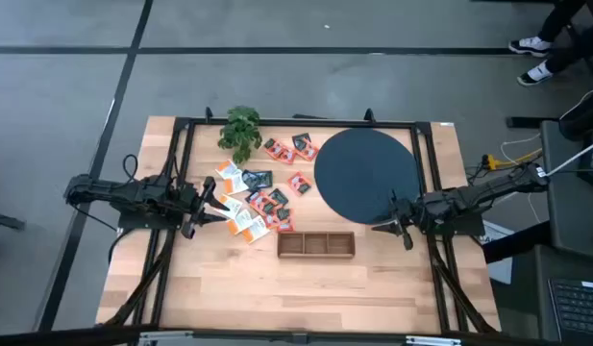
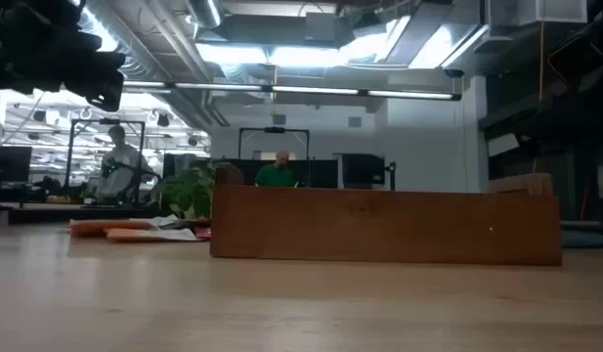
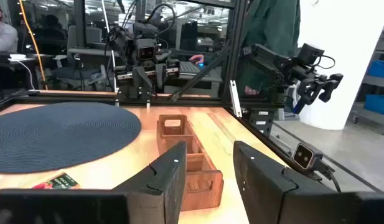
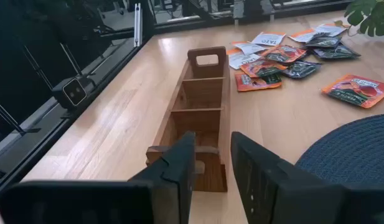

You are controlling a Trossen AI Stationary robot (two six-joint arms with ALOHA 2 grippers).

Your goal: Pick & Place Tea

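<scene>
Both claws, left claw and right claw, hang released and empty at the desk's side edges, probably staged, while small flat square tea packets lie scattered mid-desk beside the compartmented wooden tray.

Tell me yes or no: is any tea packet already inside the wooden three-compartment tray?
No. In the right wrist view the wooden three-compartment tray shows bare compartments, and the small flat tea packets lie on the table beyond it.

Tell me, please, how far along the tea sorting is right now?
Nothing looks done: the wooden tray shows empty compartments. Nothing is in hand; the left gripper and right gripper are open and empty. All the tea packets still lie on the table.
</scene>
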